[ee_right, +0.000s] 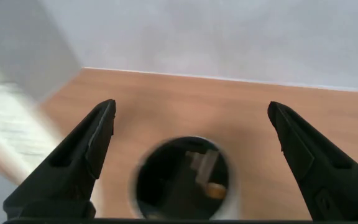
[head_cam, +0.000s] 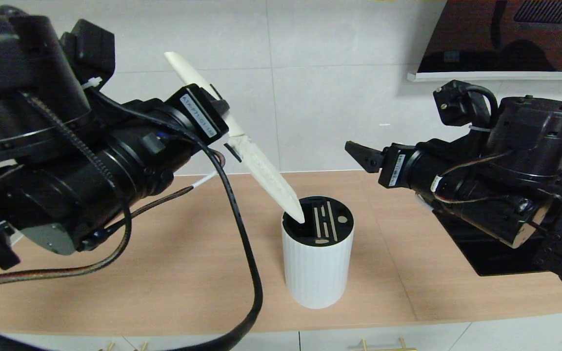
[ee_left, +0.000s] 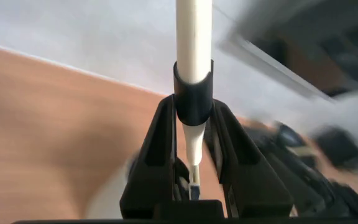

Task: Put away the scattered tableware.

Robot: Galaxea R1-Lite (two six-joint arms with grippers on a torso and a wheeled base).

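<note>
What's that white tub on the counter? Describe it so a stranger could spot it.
Near the middle of the light wooden countertop stands a white ribbed cylindrical holder. Unlike anything nearby, it has a black top cut with narrow slots. The tip of the white knife, held in the left tool, is still short of that top.

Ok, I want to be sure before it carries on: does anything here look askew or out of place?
The white knife in the left tool is slanted, not upright: its tip is not yet at the black top of the white knife holder, which stands straight on the counter. Nothing looks spilled or damaged.
</note>
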